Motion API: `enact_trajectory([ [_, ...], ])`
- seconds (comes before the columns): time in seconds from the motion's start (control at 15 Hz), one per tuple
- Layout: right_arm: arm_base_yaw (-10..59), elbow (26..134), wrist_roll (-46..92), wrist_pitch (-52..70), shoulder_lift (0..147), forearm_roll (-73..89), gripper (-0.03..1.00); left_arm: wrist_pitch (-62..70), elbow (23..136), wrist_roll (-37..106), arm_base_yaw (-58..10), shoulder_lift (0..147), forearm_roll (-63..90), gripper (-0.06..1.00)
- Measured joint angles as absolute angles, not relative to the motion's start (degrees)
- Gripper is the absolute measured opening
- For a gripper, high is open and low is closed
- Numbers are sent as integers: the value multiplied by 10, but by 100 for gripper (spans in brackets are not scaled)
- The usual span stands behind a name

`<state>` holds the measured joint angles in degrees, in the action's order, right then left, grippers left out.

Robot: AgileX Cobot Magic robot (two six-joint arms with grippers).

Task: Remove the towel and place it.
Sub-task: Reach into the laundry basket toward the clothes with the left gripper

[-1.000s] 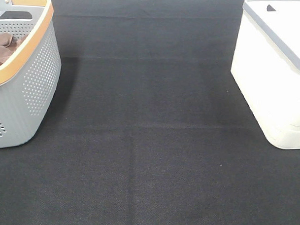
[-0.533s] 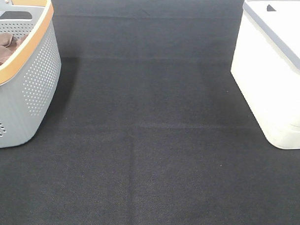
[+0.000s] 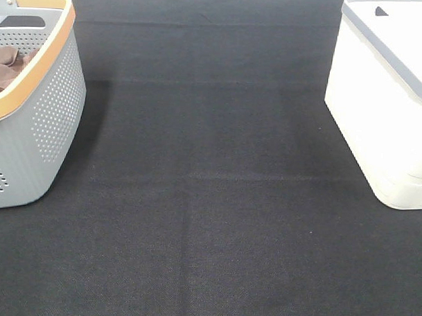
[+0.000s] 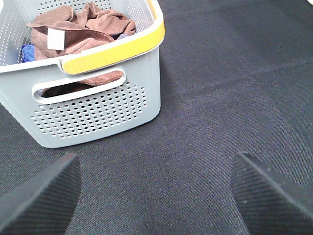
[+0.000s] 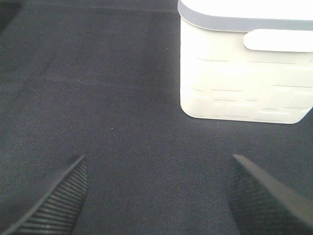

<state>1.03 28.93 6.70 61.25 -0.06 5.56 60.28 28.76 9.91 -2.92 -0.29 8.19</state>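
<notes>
1. A grey basket (image 3: 53, 118) with perforated walls and an orange-yellow rim (image 3: 41, 58) stands on a black cloth (image 3: 209, 199) that covers the whole work surface.
2. The brown towel (image 4: 83, 24) lies crumpled inside the grey basket, heaped up to about the height of the rim. A white label (image 4: 55, 39) shows on its top, and some of its fabric is visible through the handle slot (image 4: 78, 85) in the basket wall.
3. A blue item (image 4: 27, 51) peeks out beside the towel, also inside the basket.
4. A white bin (image 3: 386, 115) with a grey rim stands well apart from the basket, on the opposite side of the cloth.
5. The left gripper (image 4: 155, 169) hangs over the cloth near the basket, on the side with the handle slot. Its jaws are spread wide and hold nothing.
6. The right gripper (image 5: 157, 166) is over the cloth near the white bin, well away from the basket. Its jaws are also spread wide and hold nothing.
</notes>
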Motion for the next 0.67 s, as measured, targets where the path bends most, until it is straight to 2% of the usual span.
enact_trajectory([
  [0.33,10,289,67,612,-1,56,74,596,292,98,-29,1,83,80],
  [0.67,10,289,67,612,-1,56,74,396,301,83,-29,101,77,80],
])
